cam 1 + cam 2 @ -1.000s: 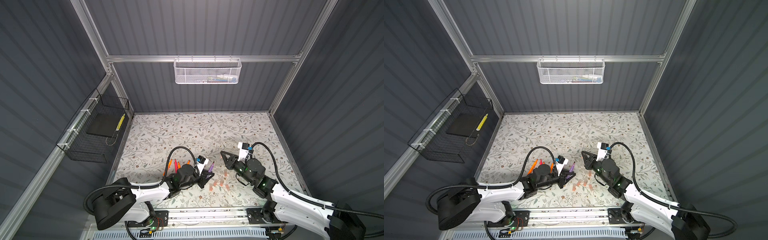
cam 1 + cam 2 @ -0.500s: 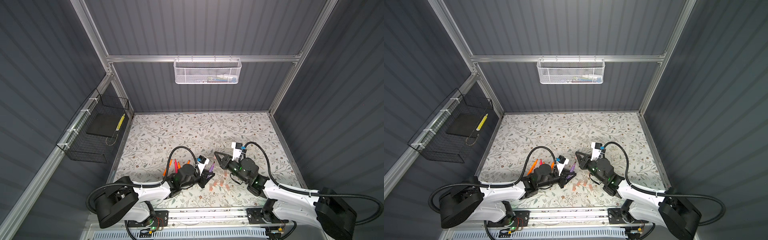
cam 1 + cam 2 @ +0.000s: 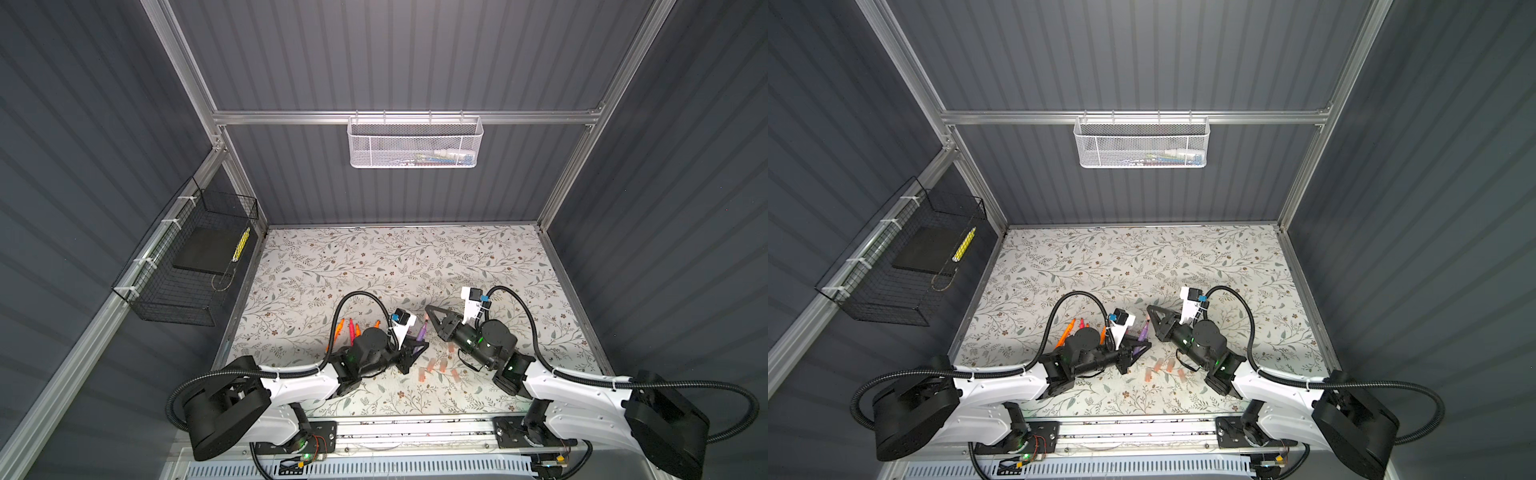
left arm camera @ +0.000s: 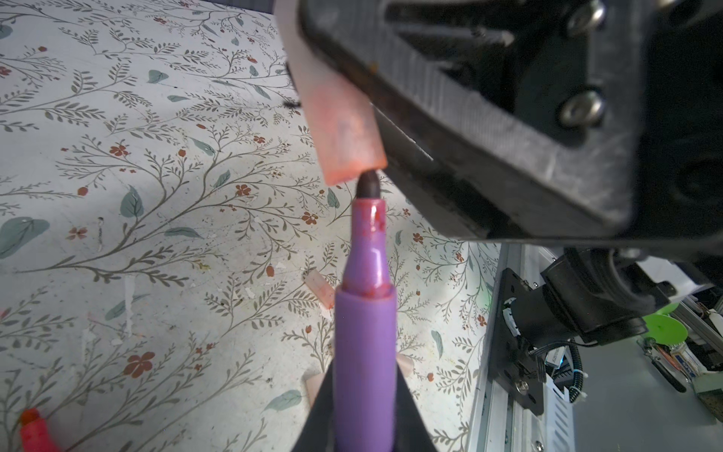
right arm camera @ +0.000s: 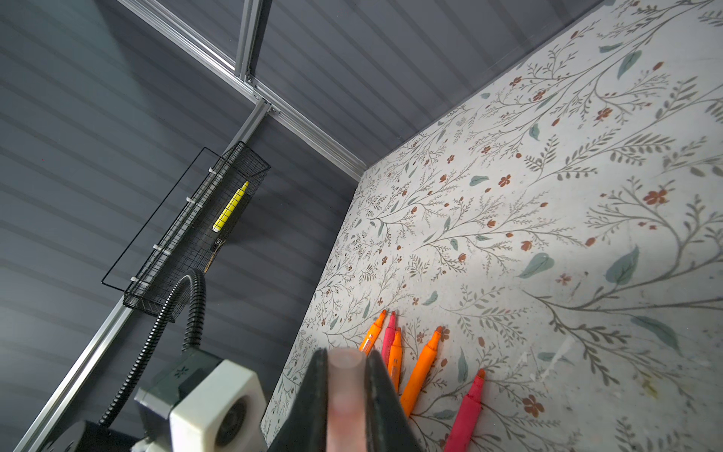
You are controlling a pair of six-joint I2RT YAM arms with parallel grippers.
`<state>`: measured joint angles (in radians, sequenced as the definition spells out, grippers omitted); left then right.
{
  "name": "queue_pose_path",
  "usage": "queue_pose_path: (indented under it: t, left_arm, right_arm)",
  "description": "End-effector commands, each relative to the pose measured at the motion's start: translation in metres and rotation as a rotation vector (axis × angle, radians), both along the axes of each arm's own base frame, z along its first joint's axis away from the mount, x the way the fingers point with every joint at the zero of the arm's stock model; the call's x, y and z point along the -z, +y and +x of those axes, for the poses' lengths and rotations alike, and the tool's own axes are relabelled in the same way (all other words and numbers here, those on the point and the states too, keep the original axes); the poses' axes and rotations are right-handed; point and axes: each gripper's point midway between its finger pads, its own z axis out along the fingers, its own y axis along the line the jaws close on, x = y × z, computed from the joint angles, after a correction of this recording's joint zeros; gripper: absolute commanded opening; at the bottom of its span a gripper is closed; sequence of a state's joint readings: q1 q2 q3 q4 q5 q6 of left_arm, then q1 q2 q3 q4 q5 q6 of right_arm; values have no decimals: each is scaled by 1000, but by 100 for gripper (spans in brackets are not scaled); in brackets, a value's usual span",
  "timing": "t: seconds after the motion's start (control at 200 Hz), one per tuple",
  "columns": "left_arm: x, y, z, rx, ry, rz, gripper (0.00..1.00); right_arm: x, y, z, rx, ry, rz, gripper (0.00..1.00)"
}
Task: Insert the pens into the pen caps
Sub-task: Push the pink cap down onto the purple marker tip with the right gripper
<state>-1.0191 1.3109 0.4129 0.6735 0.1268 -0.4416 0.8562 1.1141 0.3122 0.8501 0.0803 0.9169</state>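
My left gripper [image 4: 365,391] is shut on a purple pen [image 4: 364,336], which points away from the wrist. Its dark tip touches the open rim of a pale pinkish pen cap [image 4: 344,129], slightly off centre. My right gripper [image 5: 346,364] is shut on that cap [image 5: 346,391]. In both top views the two grippers [image 3: 415,347] [image 3: 430,313] meet tip to tip near the table's front middle, pen [image 3: 1144,331] against cap [image 3: 1148,319]. Several orange and pink-red pens [image 5: 422,368] [image 3: 351,326] lie behind the left arm. Several loose caps [image 3: 431,364] [image 3: 1169,365] lie in front of the grippers.
A white mesh basket [image 3: 415,143] hangs on the back wall. A black wire basket [image 3: 187,266] on the left wall holds a yellow stick [image 3: 241,245]. The aluminium rail [image 3: 415,428] runs along the table's front edge.
My right gripper has swung left with the cap until it meets the purple pen's tip. The left gripper has stayed almost still.
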Motion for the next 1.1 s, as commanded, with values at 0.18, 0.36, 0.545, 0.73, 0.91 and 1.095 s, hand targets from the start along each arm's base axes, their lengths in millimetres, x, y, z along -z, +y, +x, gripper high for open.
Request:
queue_pose_path:
  t: [0.18,0.36,0.545,0.73,0.91,1.095]
  left_arm:
    - [-6,7,4,-40,-8,-18,0]
    - [-7,7,9,-71,30,-31,0]
    - [-23,4,9,-63,66,-99,0]
    - [-50,-1,6,-31,59,-159,0]
    - [-63,-6,6,-6,70,-191,0]
    - [-71,-11,4,30,53,-209,0]
  right_arm:
    - [9,5,-4,-8,3,3,0]
    - [12,8,-7,-14,0,0,0]
    - [14,9,-14,-11,-17,-5,0]
    - [12,15,-24,-35,-58,-11,0]
    - [-3,20,-42,-71,-163,-4,0]
    - [0,23,-43,-30,-161,-88,0]
